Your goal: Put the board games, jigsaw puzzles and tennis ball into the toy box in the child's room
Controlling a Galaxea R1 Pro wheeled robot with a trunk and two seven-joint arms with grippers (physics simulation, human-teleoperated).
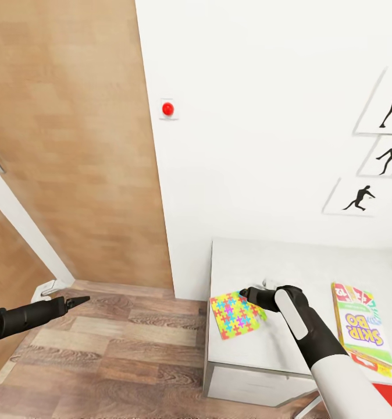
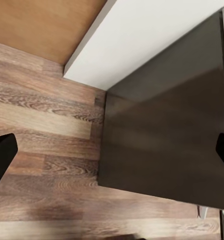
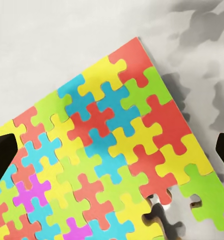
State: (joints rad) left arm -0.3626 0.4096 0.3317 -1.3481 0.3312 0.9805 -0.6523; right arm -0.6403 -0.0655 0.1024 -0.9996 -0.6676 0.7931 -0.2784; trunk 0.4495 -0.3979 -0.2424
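On smooth table (image 1: 289, 265), flat jigsaw puzzle (image 1: 237, 314)

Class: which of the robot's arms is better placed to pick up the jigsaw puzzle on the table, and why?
Right, probably. The right gripper hovers open at the jigsaw puzzle on the table; the left gripper hangs over the floor, away from the table.

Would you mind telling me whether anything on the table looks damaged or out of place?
Yes. The jigsaw puzzle lies askew at the table's front left corner, just reaching the edge. In the right wrist view, a few pieces are missing along one edge, leaving gaps. The SKIP BO box looks fine.
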